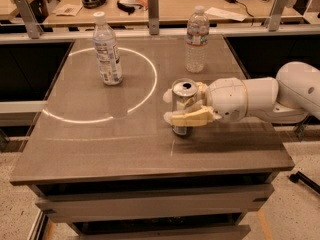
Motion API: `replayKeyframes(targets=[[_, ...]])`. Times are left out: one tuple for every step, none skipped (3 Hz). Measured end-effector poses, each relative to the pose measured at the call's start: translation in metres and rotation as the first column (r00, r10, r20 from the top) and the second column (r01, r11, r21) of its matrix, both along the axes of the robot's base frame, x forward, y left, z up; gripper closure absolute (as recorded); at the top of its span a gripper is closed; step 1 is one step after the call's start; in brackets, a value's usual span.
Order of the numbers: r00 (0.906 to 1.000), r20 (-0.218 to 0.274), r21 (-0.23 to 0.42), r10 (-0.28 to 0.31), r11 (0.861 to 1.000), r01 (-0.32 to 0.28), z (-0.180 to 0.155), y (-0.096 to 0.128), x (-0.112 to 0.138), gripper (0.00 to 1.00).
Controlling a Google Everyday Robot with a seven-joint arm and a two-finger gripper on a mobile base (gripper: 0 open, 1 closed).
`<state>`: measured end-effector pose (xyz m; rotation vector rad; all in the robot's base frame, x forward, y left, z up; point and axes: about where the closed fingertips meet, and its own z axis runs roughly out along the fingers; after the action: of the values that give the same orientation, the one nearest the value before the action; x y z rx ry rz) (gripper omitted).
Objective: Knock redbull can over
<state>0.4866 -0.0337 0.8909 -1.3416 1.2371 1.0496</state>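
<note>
The redbull can point(183, 102), silver with an open shiny top, stands upright on the brown table point(110, 144), right of centre. My gripper point(186, 105) reaches in from the right on a white arm point(260, 99). Its two pale fingers point(192, 118) lie one in front of the can and one behind it, closed against its sides. The front finger hides part of the can's lower body.
Two clear water bottles with white caps stand further back: one at the left point(107, 51) inside a white circle marked on the table, one at the back centre point(196, 40). A cluttered desk runs behind the table. The table's front edge is well away from the can.
</note>
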Motion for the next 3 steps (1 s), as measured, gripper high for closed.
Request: replayKeyframes(targets=[[0.9924,0.123,-0.051,0.007,0.999,0.0,0.023,0.002,0.009,1.0],[0.9463,0.32,-0.133,0.048,0.991,-0.006,0.052,0.001,0.023,1.0],[0.8621,0.476,-0.29,0.175,0.956,-0.034,0.058,0.001,0.022,1.0]])
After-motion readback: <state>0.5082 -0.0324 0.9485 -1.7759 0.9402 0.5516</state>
